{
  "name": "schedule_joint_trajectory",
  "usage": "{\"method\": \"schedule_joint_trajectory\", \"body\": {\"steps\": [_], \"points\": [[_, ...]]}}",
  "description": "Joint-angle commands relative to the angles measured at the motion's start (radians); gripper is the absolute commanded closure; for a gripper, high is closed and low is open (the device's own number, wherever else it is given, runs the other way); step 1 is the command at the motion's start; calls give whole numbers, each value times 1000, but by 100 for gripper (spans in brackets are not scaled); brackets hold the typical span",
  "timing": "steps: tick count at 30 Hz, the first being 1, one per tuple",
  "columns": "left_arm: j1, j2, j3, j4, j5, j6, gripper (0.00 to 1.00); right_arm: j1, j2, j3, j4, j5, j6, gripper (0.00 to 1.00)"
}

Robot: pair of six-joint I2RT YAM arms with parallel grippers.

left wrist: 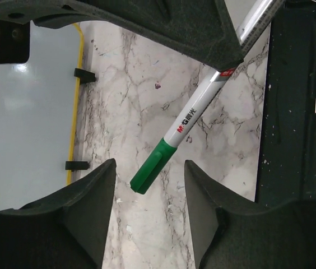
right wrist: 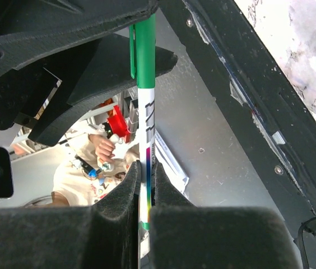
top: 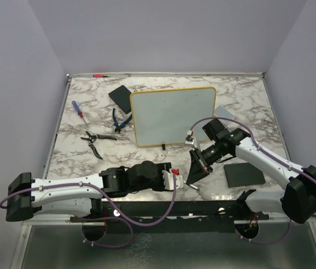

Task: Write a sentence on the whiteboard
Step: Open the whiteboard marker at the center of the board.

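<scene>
The whiteboard (top: 172,115) with its yellow-orange frame lies mid-table, and its face is blank; no sentence shows. Its edge and two black feet show in the left wrist view (left wrist: 23,129). My right gripper (top: 200,162) is just in front of the board and is shut on a white marker (right wrist: 145,129) with a green cap (right wrist: 145,50). My left gripper (top: 170,174) is open right next to it. In the left wrist view the marker (left wrist: 194,112) slants down, and its green cap (left wrist: 153,167) hangs between my left gripper's (left wrist: 149,193) fingers without touching them.
Black square pads lie at the back left (top: 120,95) and front right (top: 244,175). Blue pliers (top: 120,120), black pliers (top: 97,139) and a screwdriver (top: 77,108) lie left of the board. A grey block (top: 223,111) sits at its right. A black rail (left wrist: 292,101) runs along the near edge.
</scene>
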Motion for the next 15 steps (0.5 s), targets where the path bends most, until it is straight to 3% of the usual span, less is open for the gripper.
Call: {"method": "schedule_joint_trajectory", "body": {"steps": [1, 6, 11, 15], "points": [[-10, 25, 5, -11, 46, 3, 51, 24, 20, 30, -32, -19, -17, 100], [-16, 46, 15, -17, 47, -2, 64, 34, 27, 37, -34, -18, -19, 100], [-32, 39, 8, -17, 19, -6, 96, 35, 34, 49, -47, 5, -25, 100], [-34, 35, 10, -15, 13, -17, 100, 34, 36, 68, -44, 29, -16, 96]]}}
